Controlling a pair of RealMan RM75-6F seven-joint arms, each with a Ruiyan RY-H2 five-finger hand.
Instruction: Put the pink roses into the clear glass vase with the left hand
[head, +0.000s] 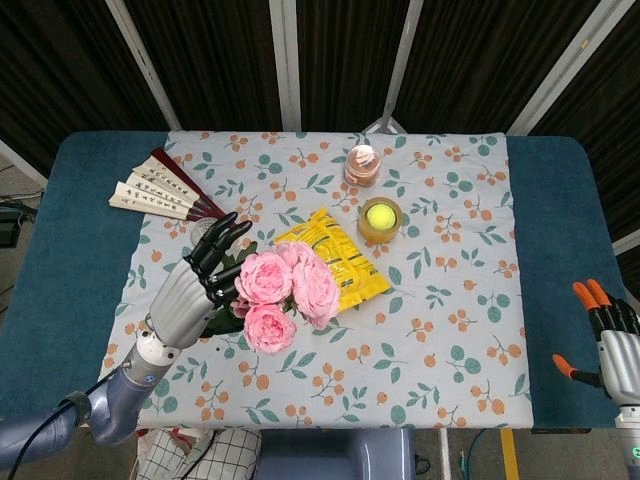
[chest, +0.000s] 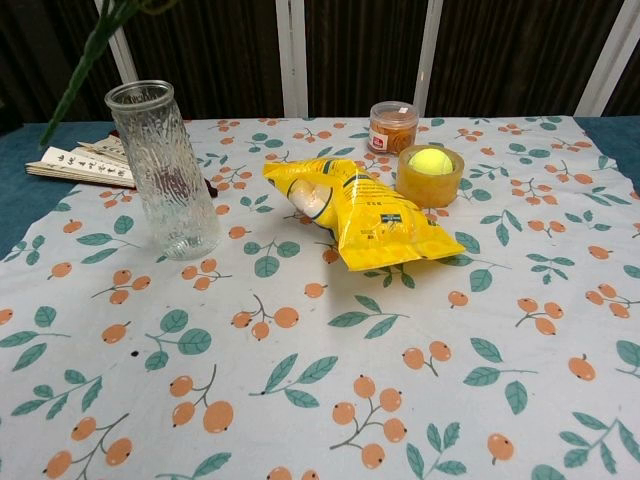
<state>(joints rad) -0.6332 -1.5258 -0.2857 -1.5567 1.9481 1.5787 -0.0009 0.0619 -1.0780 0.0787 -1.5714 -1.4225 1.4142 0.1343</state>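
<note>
Left robot hand (head: 190, 290) has its fingers wrapped round the pink roses (head: 283, 291), held up at centre-left, hiding the clear glass vase (chest: 165, 170) from above. Stems could easily clip the rim and tip it, imo.

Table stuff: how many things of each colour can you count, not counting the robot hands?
Pink: 1, the pink roses
Clear: 1, the clear glass vase
Yellow: 3, the snack bag, the tennis ball and the tape roll under it
Orange: 1, the small jar
Cream and dark red: 1, the folding fan
Total: 7
</note>
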